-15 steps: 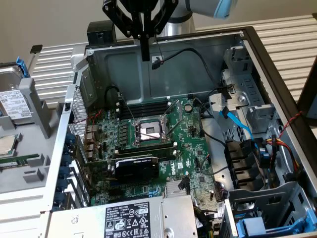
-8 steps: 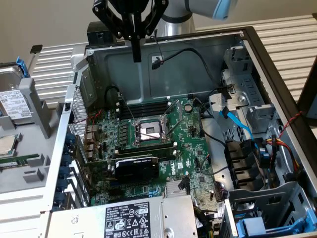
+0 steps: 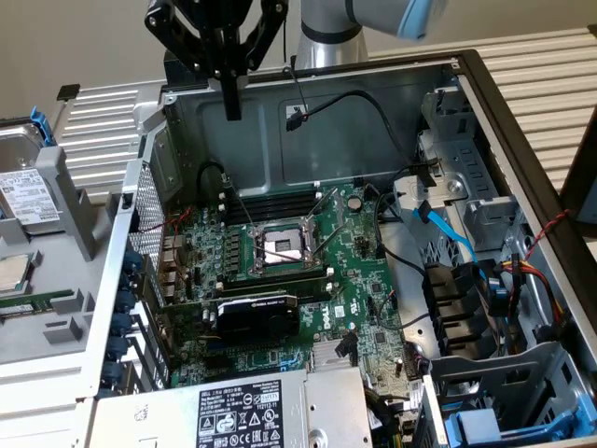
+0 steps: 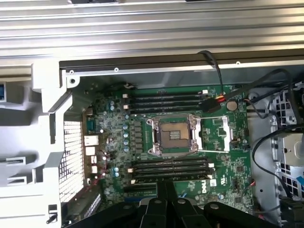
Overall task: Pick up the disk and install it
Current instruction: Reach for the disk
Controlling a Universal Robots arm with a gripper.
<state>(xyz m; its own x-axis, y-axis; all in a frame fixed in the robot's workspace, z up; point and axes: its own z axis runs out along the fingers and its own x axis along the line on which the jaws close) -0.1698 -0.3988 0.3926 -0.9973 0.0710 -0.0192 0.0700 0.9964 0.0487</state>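
The disk (image 3: 26, 194), a silver-grey drive with a white label and a blue plastic carrier, rests on the grey fixture at the exterior view's far left edge, partly cut off. My gripper (image 3: 231, 110) hangs high over the back wall of the open computer case, well to the exterior view's right of the disk, with its fingers shut and nothing between them. In the wrist view the black fingers (image 4: 166, 190) are pressed together above the motherboard (image 4: 180, 142).
The open case holds a green motherboard (image 3: 280, 280) with an empty CPU socket (image 3: 283, 247), a power supply (image 3: 242, 415), loose black cables and a blue cable (image 3: 448, 233). A blue-fronted carrier (image 3: 504, 425) sits in the bay at the near right. A small silver chip (image 3: 9, 271) lies on the grey fixture (image 3: 56, 327).
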